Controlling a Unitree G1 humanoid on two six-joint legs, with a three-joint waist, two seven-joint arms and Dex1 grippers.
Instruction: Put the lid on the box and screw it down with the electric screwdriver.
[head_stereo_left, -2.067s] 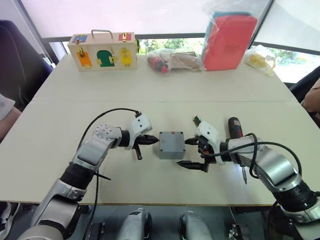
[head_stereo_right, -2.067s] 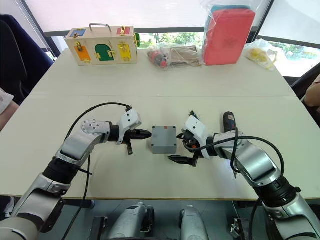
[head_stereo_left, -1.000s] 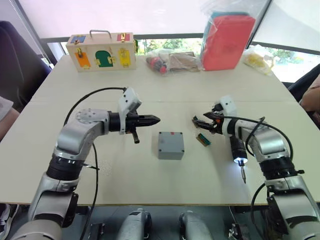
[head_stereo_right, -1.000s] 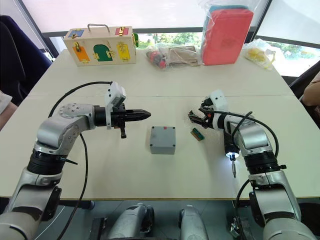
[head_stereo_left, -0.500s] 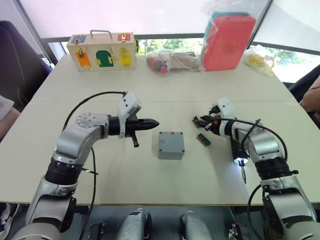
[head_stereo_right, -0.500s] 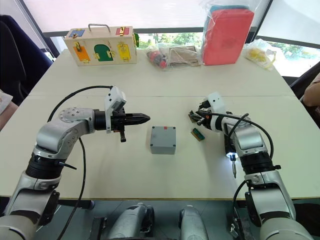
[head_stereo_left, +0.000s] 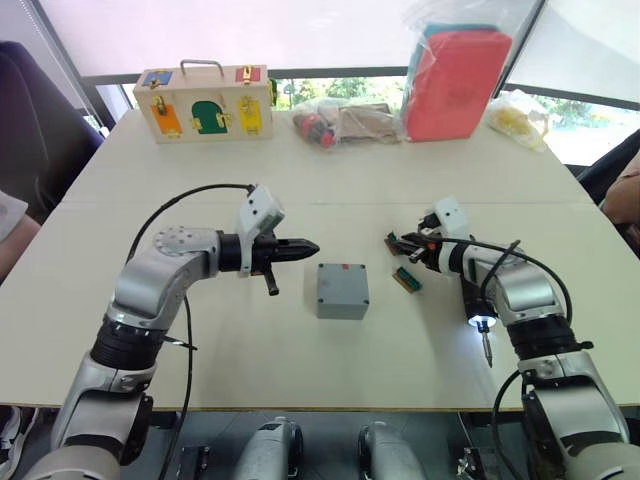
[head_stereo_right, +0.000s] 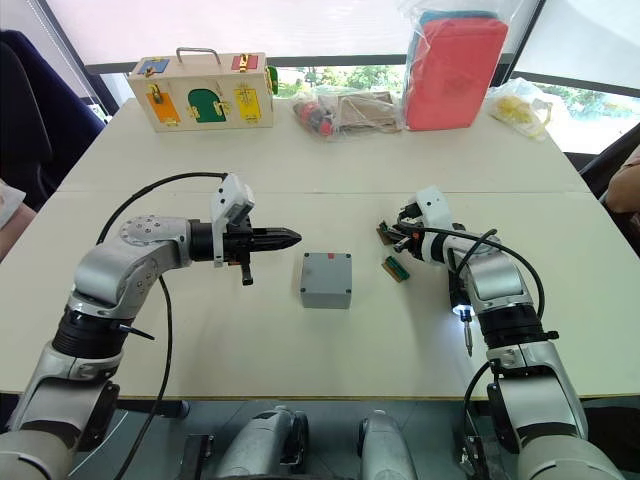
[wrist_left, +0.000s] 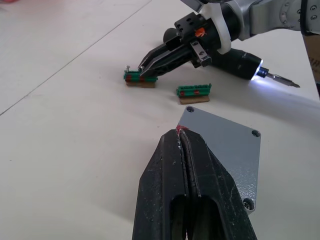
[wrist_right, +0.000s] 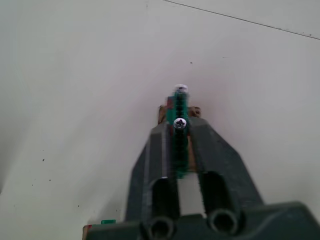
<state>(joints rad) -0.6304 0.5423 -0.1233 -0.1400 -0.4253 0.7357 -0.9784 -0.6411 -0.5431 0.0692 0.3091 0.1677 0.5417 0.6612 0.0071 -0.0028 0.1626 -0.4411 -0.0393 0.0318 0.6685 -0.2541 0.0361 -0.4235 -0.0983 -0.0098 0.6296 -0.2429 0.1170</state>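
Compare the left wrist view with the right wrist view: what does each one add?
The left wrist view adds the shut left pincer, the lid and the electric screwdriver with its tip lit. The right wrist view adds a close look at a screw head on the green strip. Both share the right pincer closing on that strip, over the table.

The lid covers the box, so the box's inside is hidden. In the left wrist view the closed fingers of the left gripper mask the lid's near corner. The right arm hides most of the electric screwdriver. Between the right gripper fingers, the green strip shows edge-on; its markings are too small to read
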